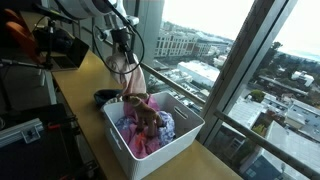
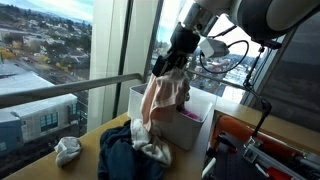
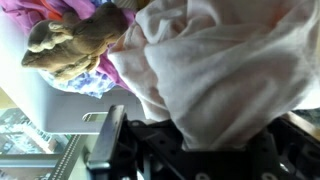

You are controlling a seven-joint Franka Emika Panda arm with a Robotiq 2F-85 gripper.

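We see the gripper (image 2: 172, 68) clamped tight on a pale pink cloth (image 2: 160, 108), which hangs at about ten o'clock of the white bin (image 2: 196, 128), with its hem low by the rim. Inside the bin lie pink and blue clothes (image 1: 140, 140) and a brown plush toy (image 1: 148, 118). Outside, a dark blue garment (image 2: 122, 155) sits at eight o'clock, with a grey rag (image 2: 67, 150) beyond it at nine. The wooden counter (image 1: 90, 85) runs along tall windows (image 1: 215, 40) above a city.

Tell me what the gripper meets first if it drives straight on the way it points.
Probably the counter or the clothes just outside the white bin, below the gripper and the pale cloth it holds; depth is unclear.
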